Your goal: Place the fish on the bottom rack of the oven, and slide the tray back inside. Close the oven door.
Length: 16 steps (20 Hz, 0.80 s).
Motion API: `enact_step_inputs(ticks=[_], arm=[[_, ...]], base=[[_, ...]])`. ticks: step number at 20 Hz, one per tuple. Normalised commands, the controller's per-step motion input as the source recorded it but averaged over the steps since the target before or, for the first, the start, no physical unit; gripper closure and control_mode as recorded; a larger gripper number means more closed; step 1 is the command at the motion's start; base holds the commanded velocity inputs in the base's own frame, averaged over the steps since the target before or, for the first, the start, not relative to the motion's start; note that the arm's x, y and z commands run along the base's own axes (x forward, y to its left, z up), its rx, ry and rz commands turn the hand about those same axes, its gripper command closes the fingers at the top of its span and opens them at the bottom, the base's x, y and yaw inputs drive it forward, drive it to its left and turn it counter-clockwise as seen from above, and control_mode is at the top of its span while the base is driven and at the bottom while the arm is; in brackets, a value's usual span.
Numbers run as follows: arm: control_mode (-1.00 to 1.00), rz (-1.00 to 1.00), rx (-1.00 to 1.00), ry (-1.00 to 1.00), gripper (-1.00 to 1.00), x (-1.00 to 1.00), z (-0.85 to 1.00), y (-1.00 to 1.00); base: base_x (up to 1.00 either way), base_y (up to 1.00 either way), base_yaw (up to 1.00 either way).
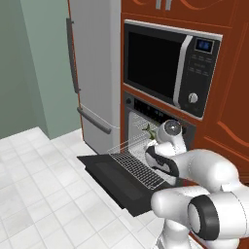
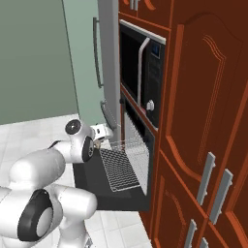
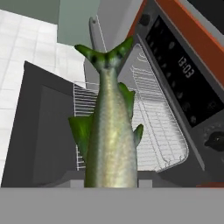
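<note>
Fish [image 3: 109, 131]: nearest the hand camera, tail pointing away from the lens, body running down between the fingers; in the left base view its green tail [image 1: 148, 129] shows beside the wrist, in front of the oven opening.
Gripper [image 1: 156, 141]: clenched on the fish; the fingertips themselves show on either side of the fish body.
Bottom rack [image 2: 121, 168]: pulled out over the lowered oven door [image 1: 109, 181], lying flat and bare; a second wire grid [image 3: 148, 96] sits higher, toward the cavity.
Oven [image 1: 160, 114]: open, control strip above the cavity, microwave [image 1: 168, 65] directly over it.
Risk, wrong level: release from the present height could land the fish on the upper grid or the door panel, judged from how the fish hangs between them.
Risk, slip-through: a slender body laid along the wires may tilt or slide off the rack edge.
Risk, collision: the wrist is near the control strip; a careless descent could strike it.
Risk, sequence: closing the door with the rack out would jam it.
</note>
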Motion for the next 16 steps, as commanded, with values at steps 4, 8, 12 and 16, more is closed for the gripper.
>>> enact_step_inputs(ticks=[4, 8, 12, 16], arm=[[-1.00, 0.00, 0.00, 0.08, 1.00, 0.43, -0.49, 0.00], [-1.00, -0.02, -0.01, 0.16, 1.00, 0.33, -0.43, 0.00], [-1.00, -0.02, -0.01, 0.17, 1.00, 0.39, -0.44, 0.00], [-1.00, -0.04, 0.00, 0.16, 1.00, 0.43, -0.39, 0.00]], base=[[0.00, 0.00, 0.00], [0.00, 0.00, 0.00], [0.00, 0.00, 0.00], [0.00, 0.00, 0.00]])
